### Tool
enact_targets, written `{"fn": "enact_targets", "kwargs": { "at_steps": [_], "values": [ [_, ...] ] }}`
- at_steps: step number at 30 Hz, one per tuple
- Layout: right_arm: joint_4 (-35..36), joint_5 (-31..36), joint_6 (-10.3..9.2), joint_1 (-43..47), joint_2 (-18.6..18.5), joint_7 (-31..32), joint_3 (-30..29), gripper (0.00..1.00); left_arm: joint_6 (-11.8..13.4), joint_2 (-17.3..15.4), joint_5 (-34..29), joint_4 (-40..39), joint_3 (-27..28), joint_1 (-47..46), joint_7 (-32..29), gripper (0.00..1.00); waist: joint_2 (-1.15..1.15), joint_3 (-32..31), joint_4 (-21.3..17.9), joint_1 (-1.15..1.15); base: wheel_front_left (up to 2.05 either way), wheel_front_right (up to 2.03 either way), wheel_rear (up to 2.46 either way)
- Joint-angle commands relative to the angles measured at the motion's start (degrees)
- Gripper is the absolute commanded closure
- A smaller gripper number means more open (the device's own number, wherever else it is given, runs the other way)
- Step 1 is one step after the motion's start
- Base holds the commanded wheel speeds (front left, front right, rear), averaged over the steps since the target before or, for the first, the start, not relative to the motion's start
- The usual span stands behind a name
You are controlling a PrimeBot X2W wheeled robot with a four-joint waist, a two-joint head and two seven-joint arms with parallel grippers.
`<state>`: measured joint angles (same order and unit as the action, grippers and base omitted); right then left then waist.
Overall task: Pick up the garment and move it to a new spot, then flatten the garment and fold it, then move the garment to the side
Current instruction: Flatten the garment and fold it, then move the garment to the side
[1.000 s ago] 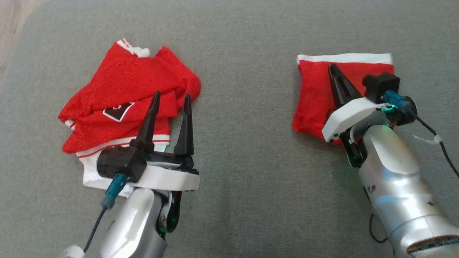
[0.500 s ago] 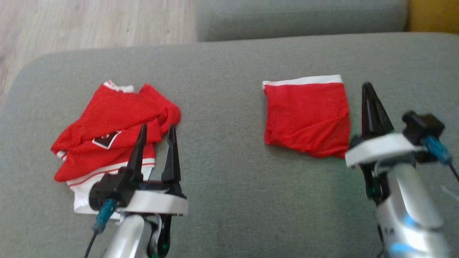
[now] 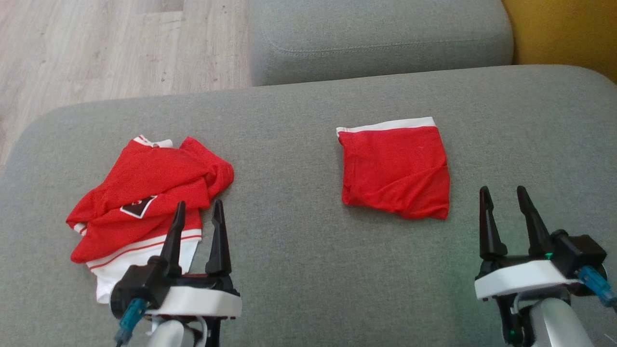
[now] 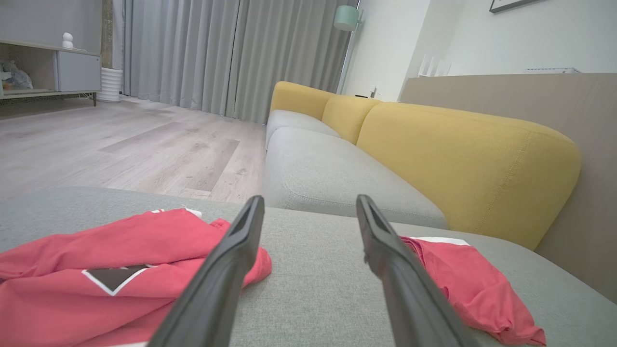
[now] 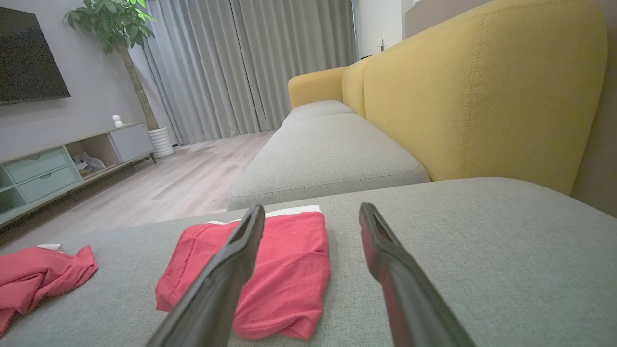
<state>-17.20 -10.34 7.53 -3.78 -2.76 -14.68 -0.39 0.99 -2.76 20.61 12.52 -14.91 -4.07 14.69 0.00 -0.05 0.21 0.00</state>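
The garment (image 3: pixel 393 168) is red with a white band along its far edge and lies folded into a small rectangle on the grey cushion (image 3: pixel 299 270), right of the middle. It also shows in the right wrist view (image 5: pixel 289 260) and the left wrist view (image 4: pixel 462 274). My right gripper (image 3: pixel 502 190) (image 5: pixel 312 208) is open and holds nothing; it hovers to the near right of the garment, apart from it. My left gripper (image 3: pixel 199 205) (image 4: pixel 309 200) is open too, over the near right edge of a crumpled red jersey (image 3: pixel 144 193).
The crumpled red jersey (image 4: pixel 96 260) (image 5: pixel 38 274), with a black patch and a white hem, lies on the cushion's left part. A second grey cushion (image 3: pixel 381 38) lies beyond. A yellow backrest (image 5: pixel 472 96) rises on the right. Wooden floor (image 3: pixel 96 48) lies past the cushion's far left edge.
The head camera has tilted up. My right gripper, shut and lying on the folded garment, has drawn back to the near right and opened. The left gripper stays open.
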Motion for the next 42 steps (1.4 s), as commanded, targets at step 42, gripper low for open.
{"fn": "enact_targets", "kwargs": {
  "at_steps": [42],
  "values": [
    [-29.66,5.63,-0.04,-27.24,-0.35,10.41,-7.34,0.00,1.25,-0.11,0.06,-2.29,-4.40,-12.31,0.31,0.00,0.00,16.73,7.60,0.00,0.00,0.00,0.00]
  ]
}}
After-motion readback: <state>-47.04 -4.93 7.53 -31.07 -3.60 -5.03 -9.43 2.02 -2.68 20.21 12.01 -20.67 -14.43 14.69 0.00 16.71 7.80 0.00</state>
